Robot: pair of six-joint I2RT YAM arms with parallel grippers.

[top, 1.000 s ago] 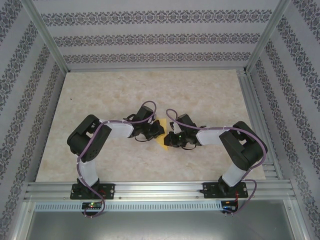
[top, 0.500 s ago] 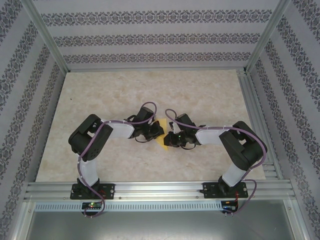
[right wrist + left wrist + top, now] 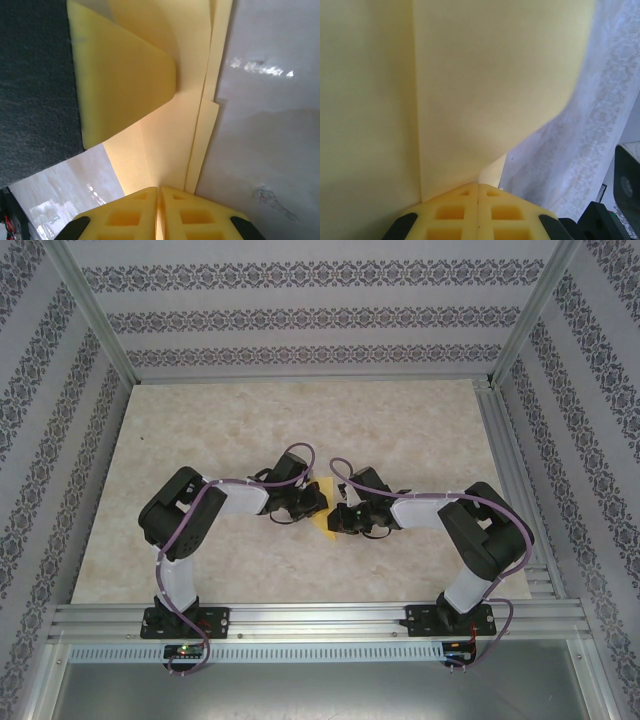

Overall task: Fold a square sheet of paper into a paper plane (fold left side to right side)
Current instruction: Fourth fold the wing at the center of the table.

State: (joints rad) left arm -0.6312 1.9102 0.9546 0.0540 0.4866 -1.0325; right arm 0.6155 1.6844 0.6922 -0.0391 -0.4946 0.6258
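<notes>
I see my left fingers and right fingers both pinched on the yellow paper (layered edges showing), mid worktop, with open room all round.

Table: pale marbled surface, glossy.
Walls: patterned striped cloth, hung behind and beside the table.
Rail: aluminium, laid along the table's near edge.

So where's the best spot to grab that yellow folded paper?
Probably its outer edge, where the thin yellow folded paper is flat and layered. Come edge-on from the side, one finger on each face. The left pincer and right pincer pinch it that way, from opposite sides.
</notes>
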